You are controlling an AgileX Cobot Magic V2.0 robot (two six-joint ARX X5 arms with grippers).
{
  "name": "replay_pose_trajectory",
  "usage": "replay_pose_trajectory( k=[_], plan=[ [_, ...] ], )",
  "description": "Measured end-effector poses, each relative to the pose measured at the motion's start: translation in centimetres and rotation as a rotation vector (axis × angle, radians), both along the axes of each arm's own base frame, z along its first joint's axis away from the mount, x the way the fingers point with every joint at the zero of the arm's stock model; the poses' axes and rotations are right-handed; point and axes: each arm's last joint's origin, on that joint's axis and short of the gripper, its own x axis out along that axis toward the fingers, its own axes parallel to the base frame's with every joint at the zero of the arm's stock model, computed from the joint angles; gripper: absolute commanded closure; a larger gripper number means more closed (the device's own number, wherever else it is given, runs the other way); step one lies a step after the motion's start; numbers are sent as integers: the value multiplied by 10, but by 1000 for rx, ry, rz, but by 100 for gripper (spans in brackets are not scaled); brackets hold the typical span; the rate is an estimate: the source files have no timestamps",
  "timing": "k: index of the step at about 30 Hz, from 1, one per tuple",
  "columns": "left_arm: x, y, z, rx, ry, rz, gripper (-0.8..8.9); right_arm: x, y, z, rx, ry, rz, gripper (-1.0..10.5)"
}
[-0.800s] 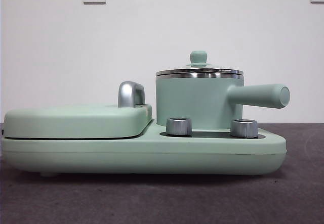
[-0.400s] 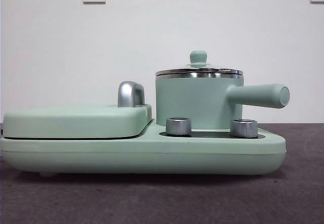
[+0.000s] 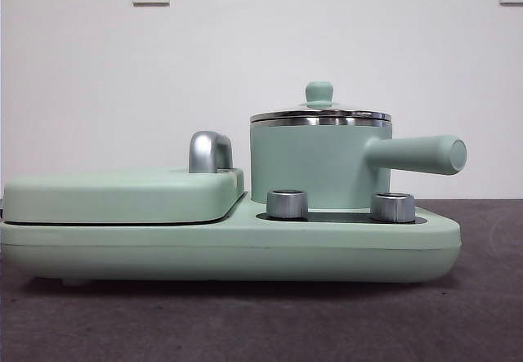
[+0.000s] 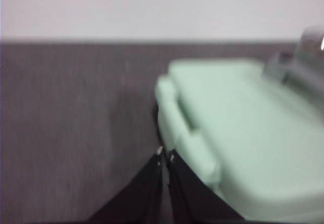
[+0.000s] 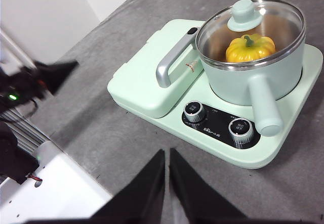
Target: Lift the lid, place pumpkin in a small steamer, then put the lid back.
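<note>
The small steamer [image 3: 319, 166] [image 5: 253, 77] stands on the right half of the mint-green cooker, its long handle pointing right in the front view. The lid [image 3: 320, 115] [image 5: 253, 27] rests on its steel rim, knob up. Through the glass I see the pumpkin [image 5: 249, 47] lying inside the pot. My right gripper [image 5: 166, 155] is shut with nothing in it, held high and well away from the cooker's dial side. My left gripper [image 4: 165, 155] is shut too, low over the grey table beside the cooker's flat-cover end. Neither gripper appears in the front view.
The broad flat cover [image 3: 122, 194] [image 5: 147, 77] with its chrome handle [image 3: 210, 151] fills the cooker's left half. Two steel dials [image 3: 288, 203] [image 3: 392, 207] sit on its front. In the right wrist view, the other arm [image 5: 45, 77] and a white table edge [image 5: 55, 193] lie off to one side.
</note>
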Motion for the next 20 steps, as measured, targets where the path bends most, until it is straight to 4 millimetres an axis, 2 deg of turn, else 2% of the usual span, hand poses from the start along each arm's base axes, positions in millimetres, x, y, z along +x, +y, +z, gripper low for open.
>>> replay_pose_trajectory(
  k=[3,8,20],
  plan=[
    [4,1,-13,6,18,41,794,0,0,0,0,0,0,934],
    [6,4,-16,-2,-15,122,794,0,0,0,0,0,0,934],
    [6,4,-16,-8,-14,136,794,0,0,0,0,0,0,934]
  ],
)
